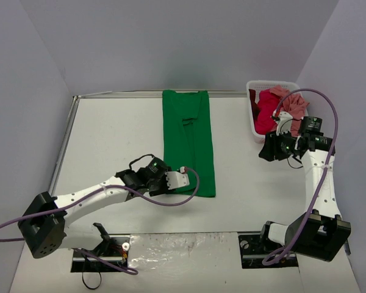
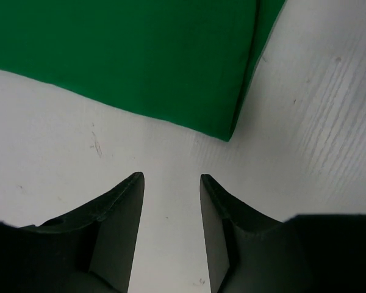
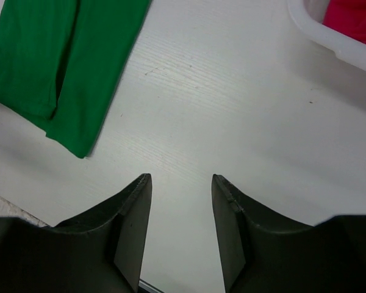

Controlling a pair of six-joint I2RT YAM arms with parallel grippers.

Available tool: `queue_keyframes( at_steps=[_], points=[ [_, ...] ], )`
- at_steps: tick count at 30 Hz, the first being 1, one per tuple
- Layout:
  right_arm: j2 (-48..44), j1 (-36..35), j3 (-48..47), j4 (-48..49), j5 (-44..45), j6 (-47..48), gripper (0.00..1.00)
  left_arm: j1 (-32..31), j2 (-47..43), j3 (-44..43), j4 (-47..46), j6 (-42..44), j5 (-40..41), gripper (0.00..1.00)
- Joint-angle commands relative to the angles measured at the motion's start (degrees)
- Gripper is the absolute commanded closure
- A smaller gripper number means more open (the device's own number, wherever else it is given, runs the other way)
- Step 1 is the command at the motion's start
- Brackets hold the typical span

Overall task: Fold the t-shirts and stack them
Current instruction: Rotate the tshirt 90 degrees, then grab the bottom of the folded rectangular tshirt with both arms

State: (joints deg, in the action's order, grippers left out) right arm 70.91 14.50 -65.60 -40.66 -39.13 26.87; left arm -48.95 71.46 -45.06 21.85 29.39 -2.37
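Corner of the green t-shirt (image 2: 140, 55) lies just ahead of the left pincer (image 2: 171, 178), jaws apart.

Green t-shirt (image 1: 188, 143): folded lengthwise into a narrow strip, flat on the table (image 1: 110, 140), running from far edge toward near (one fold seam visible on top). Crimson red t-shirt (image 1: 267, 116) and salmon pink t-shirt (image 1: 294, 105): crumpled together in the basket (image 1: 254, 125), far right.

t-shirt (image 1: 188, 146) on table (image 1: 110, 134) centre, basket (image 1: 252, 125) far right
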Motion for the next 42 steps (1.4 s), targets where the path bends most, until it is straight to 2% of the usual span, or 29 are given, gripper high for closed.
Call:
queue_keyframes(
  at_steps=[1, 13, 30, 33, 36, 37, 42],
  points=[
    [-2.45, 2.27, 0.91, 1.55, -1.82, -1.82, 0.60, -1.85, 2.35, -0.29, -4.79, -1.61, 0.80, 0.60],
    [-3.76, 4.83, 1.62, 3.05, -1.73, -2.97, 0.60, -4.31, 10.62, -0.64, -4.79, -1.26, 0.00, 0.62],
    [-4.82, 5.36, 2.23, 3.22, -2.61, -2.18, 0.59, -6.07, 15.90, -2.05, -4.88, -1.88, -0.35, 0.63],
    [-4.91, 5.45, 2.23, 3.22, -2.79, -2.09, 0.59, -6.51, 17.21, -2.40, -4.45, -1.88, -0.27, 0.69],
    [-5.17, 5.62, 2.15, 3.31, -2.79, -2.09, 0.59, -6.60, 18.19, -3.02, -3.65, -2.14, -0.27, 0.84],
    [-5.26, 5.54, 2.23, 3.31, -2.70, -2.09, 0.59, -6.60, 18.27, -3.11, -3.48, -2.14, -0.27, 0.96],
    [-5.26, 5.62, 2.23, 3.22, -2.96, -1.91, 0.59, -6.60, 17.75, -3.19, -2.16, -2.14, -0.62, 0.98]
  ],
)
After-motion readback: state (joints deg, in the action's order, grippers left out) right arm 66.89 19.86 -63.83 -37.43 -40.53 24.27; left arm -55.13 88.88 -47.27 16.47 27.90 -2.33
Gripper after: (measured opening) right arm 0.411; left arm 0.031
